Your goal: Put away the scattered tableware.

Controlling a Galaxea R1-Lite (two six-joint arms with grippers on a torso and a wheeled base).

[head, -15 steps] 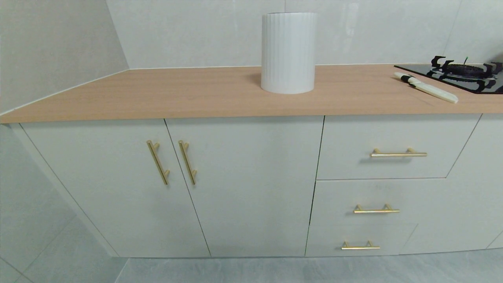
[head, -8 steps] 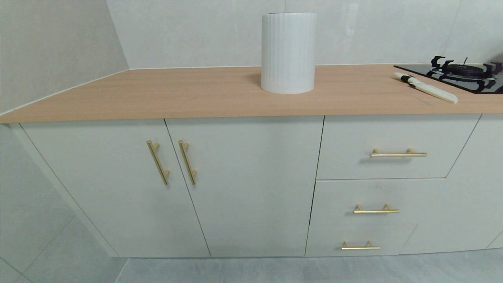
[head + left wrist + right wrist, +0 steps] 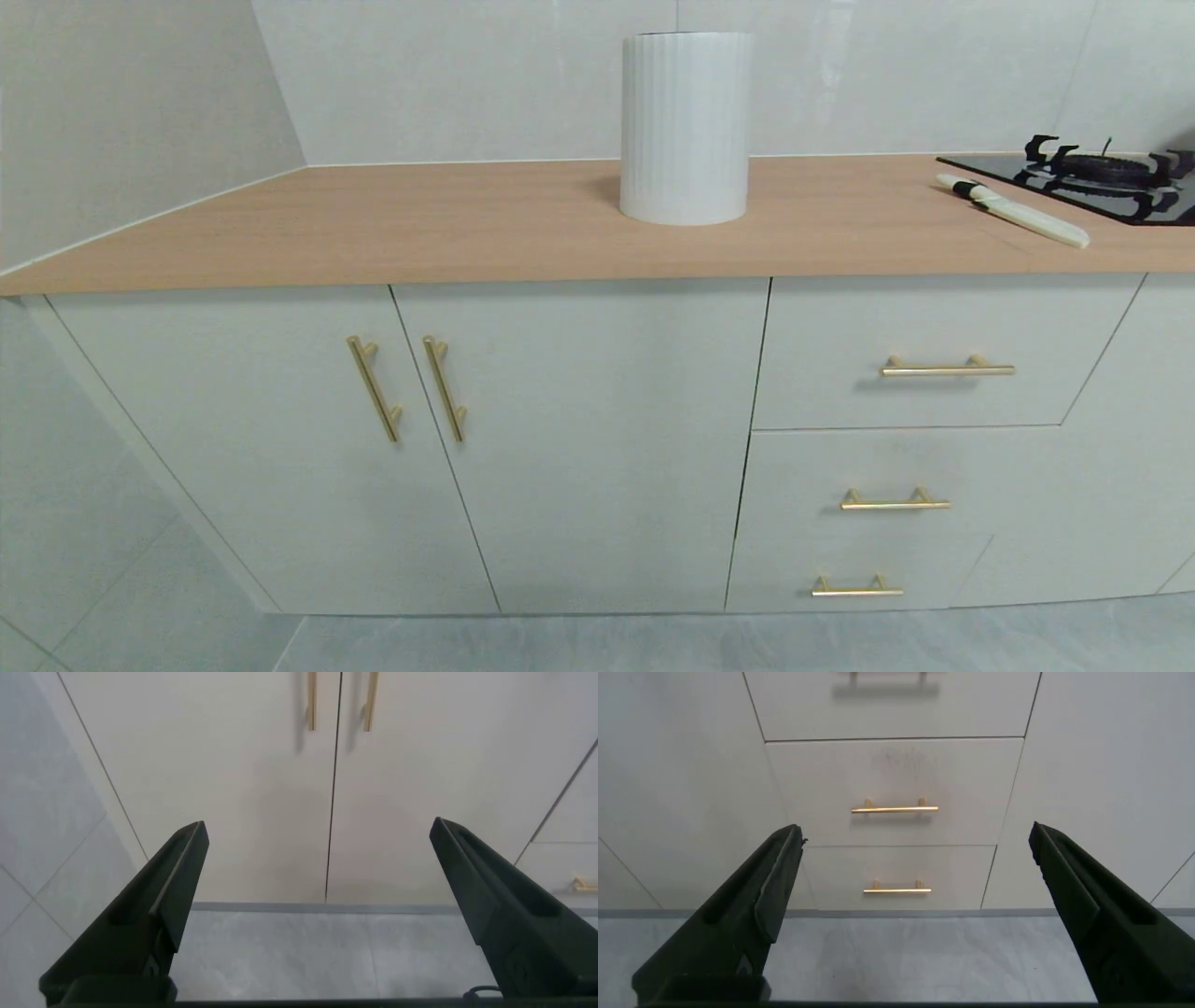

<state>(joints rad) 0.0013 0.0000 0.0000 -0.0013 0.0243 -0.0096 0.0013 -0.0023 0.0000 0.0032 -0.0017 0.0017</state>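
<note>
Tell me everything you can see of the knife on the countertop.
The knife is cream-white, with a black band between its short handle and longer blade; it looks like ceramic or plastic. It lies flat and slantwise on the wooden countertop, beside the black hob, seemingly touching only the countertop.

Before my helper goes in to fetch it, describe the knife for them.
Follow the wooden countertop to its right end, beside the black hob. The knife lies flat there: slim, cream, black-banded, unlike the tall ribbed white canister.
</note>
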